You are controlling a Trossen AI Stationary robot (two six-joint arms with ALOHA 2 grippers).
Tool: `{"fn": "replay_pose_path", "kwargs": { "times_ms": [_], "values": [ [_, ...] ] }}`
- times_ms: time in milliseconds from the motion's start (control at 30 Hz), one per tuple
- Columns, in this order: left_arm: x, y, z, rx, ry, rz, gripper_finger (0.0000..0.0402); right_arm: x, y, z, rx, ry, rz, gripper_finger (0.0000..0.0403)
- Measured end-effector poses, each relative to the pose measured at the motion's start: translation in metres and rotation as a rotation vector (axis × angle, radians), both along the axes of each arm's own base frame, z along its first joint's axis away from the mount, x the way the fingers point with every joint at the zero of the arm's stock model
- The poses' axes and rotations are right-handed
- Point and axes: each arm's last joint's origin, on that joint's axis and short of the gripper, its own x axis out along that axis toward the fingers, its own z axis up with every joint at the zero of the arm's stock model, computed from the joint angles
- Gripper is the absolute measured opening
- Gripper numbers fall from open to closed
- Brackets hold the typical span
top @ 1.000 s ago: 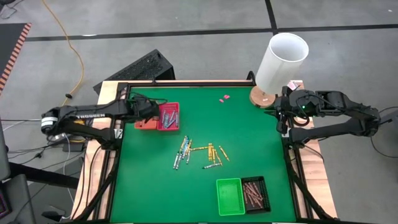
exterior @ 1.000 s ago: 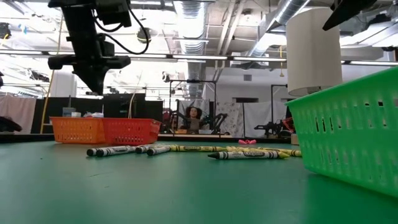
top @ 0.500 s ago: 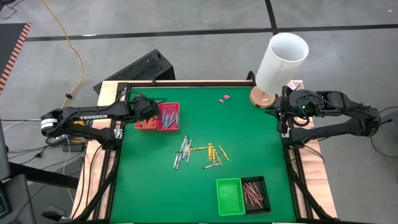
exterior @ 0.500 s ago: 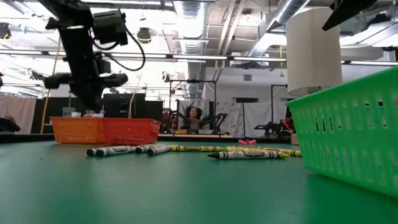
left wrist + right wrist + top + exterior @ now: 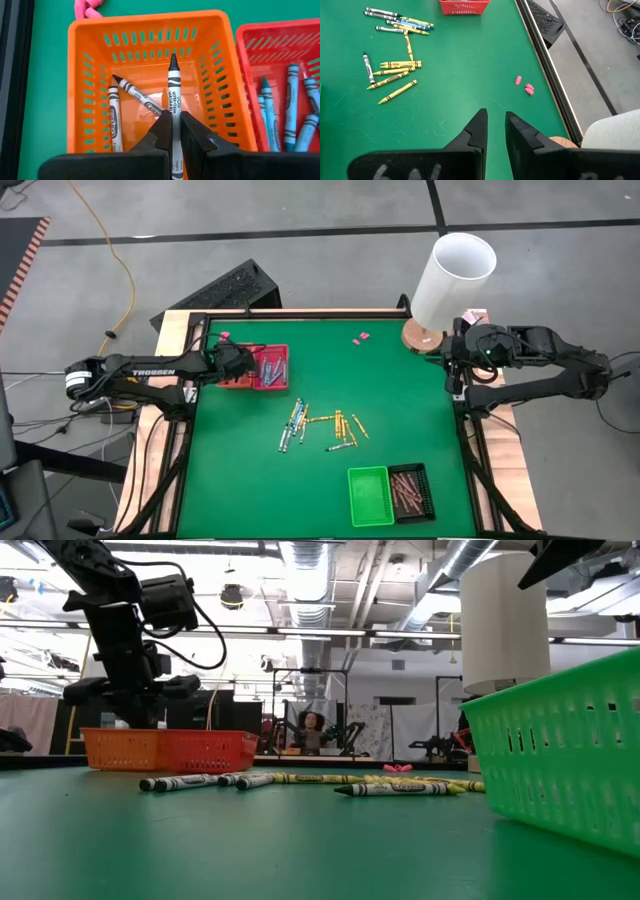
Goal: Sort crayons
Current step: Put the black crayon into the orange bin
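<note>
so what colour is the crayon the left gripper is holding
Grey crayon, black tip, in the left gripper; clearest in the left wrist view.

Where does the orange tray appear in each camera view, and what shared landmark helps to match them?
High view: orange tray at the table's left, partly under the left gripper.
Low view: far left.
Left wrist view: centre.
Right wrist view: not visible.
Shared landmark: the red tray touching it.

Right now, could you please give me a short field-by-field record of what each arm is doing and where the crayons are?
left gripper: over the orange tray, fingers shut on a grey crayon
orange tray contents: two grey crayons
red tray: blue crayons
loose crayons: grey, blue and yellow, mid-mat
black tray: brown-red crayons
green tray: empty
right gripper: waiting at the mat's right edge, holding nothing
</note>
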Motion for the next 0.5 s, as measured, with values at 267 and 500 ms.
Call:
{"fn": "replay_pose_path", "kwargs": {
  "times_ms": [267, 500],
  "values": [
    [-0.0013, -0.0007, -0.0027, -0.012, -0.003, 0.009, 0.0068, 0.0000, 0.0000, 0.0001, 0.000, 0.000, 0.000, 0.0068],
    [-0.0011, -0.0003, -0.0024, 0.002, 0.000, 0.011, 0.0115, 0.0000, 0.0000, 0.0000, 0.000, 0.000, 0.000, 0.0068]
  ]
}}
